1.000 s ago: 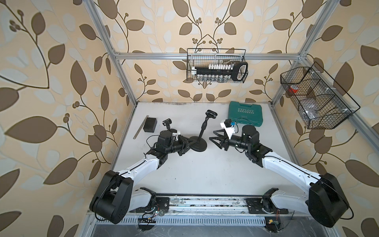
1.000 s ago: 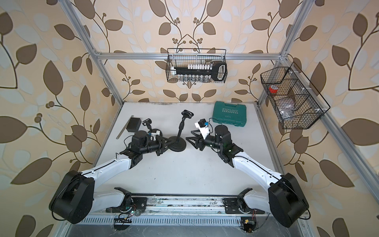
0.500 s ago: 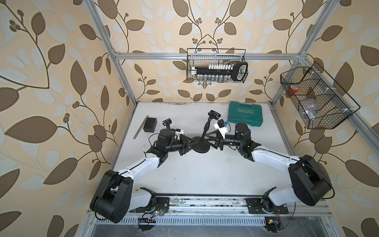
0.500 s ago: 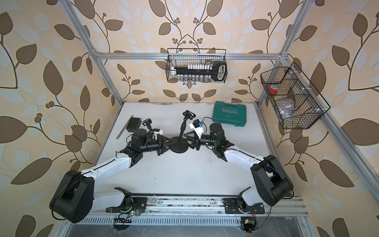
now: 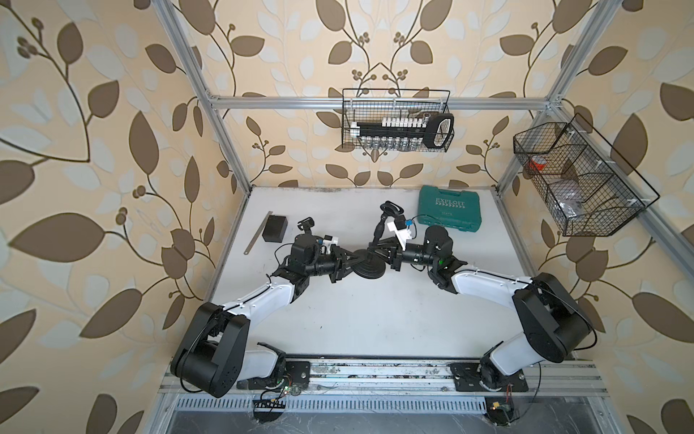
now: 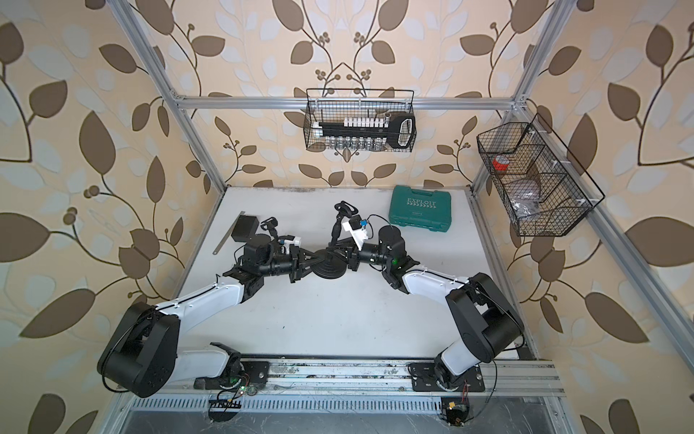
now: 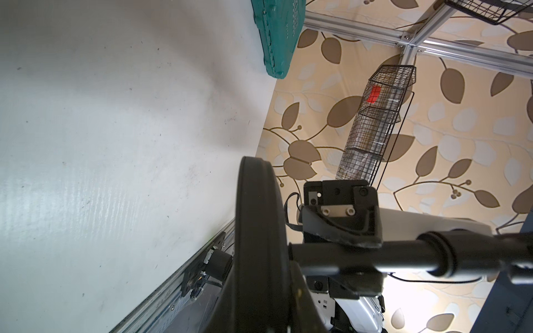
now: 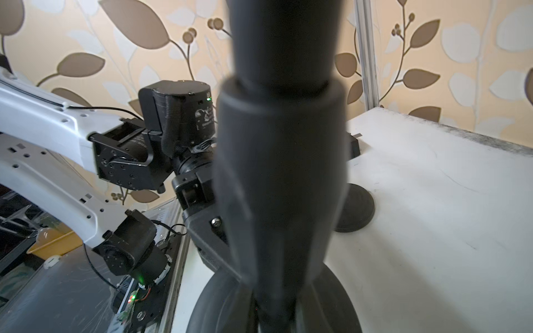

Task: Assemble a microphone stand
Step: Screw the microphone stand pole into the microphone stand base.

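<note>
The microphone stand is held up over the white table (image 5: 375, 319) in both top views: a round black base (image 5: 370, 267) (image 6: 330, 268), a thin black pole (image 5: 380, 229) (image 6: 335, 230) and a clip (image 5: 390, 207) on top. My left gripper (image 5: 351, 261) (image 6: 311, 262) is shut on the base's left rim; the left wrist view shows the base (image 7: 256, 225) edge-on between its jaws. My right gripper (image 5: 378, 250) (image 6: 339, 251) is shut on the pole just above the base. The pole (image 8: 282, 173) fills the right wrist view, and the left wrist view shows the right fingers (image 7: 343, 230) clamped on the pole (image 7: 403, 256).
A black box (image 5: 275, 228) and a metal ruler (image 5: 258, 235) lie at the back left. A green tool case (image 5: 448, 206) sits at the back right. Wire baskets hang on the back wall (image 5: 396, 124) and the right wall (image 5: 578, 180).
My right gripper has moved left to the stand and closed on the pole's lower end. The left gripper has kept its hold on the base.
</note>
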{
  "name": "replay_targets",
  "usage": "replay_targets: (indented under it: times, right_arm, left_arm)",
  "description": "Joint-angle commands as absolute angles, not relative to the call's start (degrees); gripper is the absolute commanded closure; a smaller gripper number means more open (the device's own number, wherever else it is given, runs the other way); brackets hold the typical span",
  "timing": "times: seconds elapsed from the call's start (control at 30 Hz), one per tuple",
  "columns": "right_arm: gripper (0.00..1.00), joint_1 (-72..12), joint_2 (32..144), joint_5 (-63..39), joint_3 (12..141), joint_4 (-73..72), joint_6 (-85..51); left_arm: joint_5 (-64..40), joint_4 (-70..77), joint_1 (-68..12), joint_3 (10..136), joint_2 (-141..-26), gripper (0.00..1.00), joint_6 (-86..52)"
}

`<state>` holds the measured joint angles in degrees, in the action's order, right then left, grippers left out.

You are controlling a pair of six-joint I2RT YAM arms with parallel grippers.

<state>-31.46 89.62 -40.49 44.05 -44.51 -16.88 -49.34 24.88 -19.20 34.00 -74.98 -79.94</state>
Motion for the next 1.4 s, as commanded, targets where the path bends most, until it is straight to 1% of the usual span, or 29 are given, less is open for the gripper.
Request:
replay_targets:
  times: [0.0, 0.07, 0.13, 0.23, 0.3, 0.37, 0.4, 0.47, 0.53, 0.57, 0.6, 0.63, 0.67, 0.7, 0.73, 0.83, 0.9, 1.0, 1.17, 1.37]
  right_arm:
    - [1.00, -33.6, 89.9, -35.4, 42.6, -47.8, -17.2]
    - [1.00, -35.6, 89.0, -29.8, 41.1, -48.0, -16.7]
    - [1.00, -38.4, 88.1, -20.9, 38.9, -48.9, -17.0]
    - [1.00, -44.9, 86.5, -2.8, 37.6, -44.2, -18.1]
    - [1.00, -50.2, 85.7, 11.8, 38.9, -37.2, -19.2]
    - [1.00, -54.6, 85.8, 22.2, 40.9, -31.3, -20.6]
    - [1.00, -56.3, 86.0, 26.5, 42.0, -28.9, -21.2]
    - [1.00, -58.3, 86.1, 30.5, 42.7, -27.7, -21.2]
    - [1.00, -58.1, 85.8, 27.7, 43.1, -28.3, -19.0]
    - [0.86, -57.1, 85.3, 24.3, 43.5, -28.0, -17.6]
    - [0.68, -55.7, 84.5, 19.2, 43.9, -26.9, -16.7]
    - [0.55, -53.9, 83.6, 14.3, 43.7, -26.6, -16.1]
    - [0.46, -52.0, 82.5, 8.8, 43.2, -27.0, -15.4]
    - [0.42, -50.0, 81.2, 3.2, 42.2, -28.2, -14.8]
    - [0.39, -47.9, 80.4, -2.4, 41.2, -29.4, -14.3]
    - [0.37, -41.1, 79.0, -21.6, 38.6, -33.3, -11.5]
    - [0.37, -37.3, 79.0, -31.0, 37.8, -35.2, -10.1]
    - [0.40, -32.3, 79.1, -36.5, 37.1, -38.5, -11.6]
    - [0.49, -27.7, 81.5, -40.6, 38.9, -42.4, -14.3]
    - [0.46, -26.8, 86.4, -47.6, 43.0, -45.9, -14.7]
  left_arm:
    - [-50.5, 32.1, -19.1, 35.7, -74.2, 1.00, -80.8]
    - [-50.1, 33.5, -19.1, 35.6, -74.1, 1.00, -81.4]
    - [-49.3, 35.4, -19.1, 35.2, -74.0, 1.00, -82.4]
    - [-48.5, 36.2, -19.1, 35.2, -73.2, 1.00, -82.4]
    - [-48.3, 35.4, -19.1, 35.7, -72.9, 1.00, -81.6]
    - [-48.1, 35.1, -19.1, 35.6, -72.7, 1.00, -81.3]
    - [-47.9, 35.0, -19.1, 35.6, -72.8, 1.00, -81.3]
    - [-47.6, 34.9, -19.1, 35.6, -72.9, 1.00, -81.2]
    - [-47.5, 34.8, -18.9, 35.7, -73.3, 1.00, -81.1]
    - [-47.6, 34.6, -18.7, 35.7, -73.5, 1.00, -81.1]
    - [-47.7, 33.9, -18.6, 35.9, -73.8, 1.00, -81.2]
    - [-47.8, 33.4, -18.4, 36.1, -74.0, 1.00, -81.0]
    - [-48.0, 32.8, -18.1, 36.4, -74.3, 1.00, -80.9]
    - [-48.2, 32.7, -17.9, 36.4, -74.6, 1.00, -81.0]
    - [-48.4, 32.7, -17.7, 36.5, -74.8, 1.00, -81.1]
    - [-49.2, 31.4, -17.5, 37.4, -75.1, 1.00, -80.4]
    - [-50.3, 29.5, -17.5, 38.3, -75.1, 1.00, -79.5]
    - [-51.9, 27.3, -17.5, 38.6, -74.8, 1.00, -78.2]
    - [-53.9, 25.2, -17.5, 38.3, -73.9, 1.00, -76.8]
    - [-56.6, 23.6, -17.5, 39.1, -73.7, 1.00, -75.6]
